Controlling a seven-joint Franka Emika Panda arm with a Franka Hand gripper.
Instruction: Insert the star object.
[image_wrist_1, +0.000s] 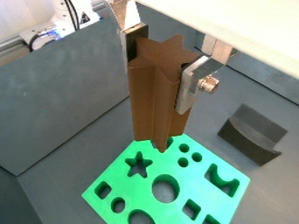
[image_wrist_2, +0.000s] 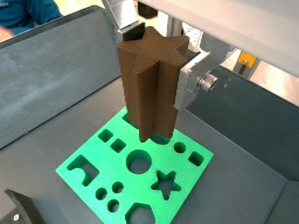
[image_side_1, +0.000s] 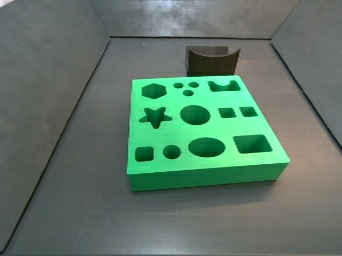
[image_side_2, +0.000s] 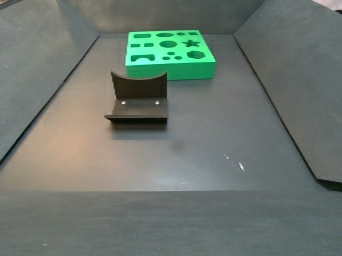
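Note:
My gripper (image_wrist_1: 160, 70) is shut on the star object (image_wrist_1: 152, 96), a tall brown peg with a star-shaped section, held upright by its upper part; both show in both wrist views (image_wrist_2: 162, 61), with the peg (image_wrist_2: 146, 87). The peg hangs above the green block (image_wrist_1: 121, 171), over its edge beside the star-shaped hole (image_wrist_1: 140, 164). The star hole also shows in the other wrist view (image_wrist_2: 167, 183) and in both side views (image_side_1: 155, 116) (image_side_2: 193, 43). Gripper and peg are out of view in both side views.
The green block (image_side_1: 201, 175) (image_side_2: 167, 66) has several other holes: round, square and arched. The dark fixture (image_side_1: 210, 60) (image_side_2: 138, 98) with a curved top stands on the floor beside the block. Grey walls enclose the dark floor (image_side_2: 187, 150).

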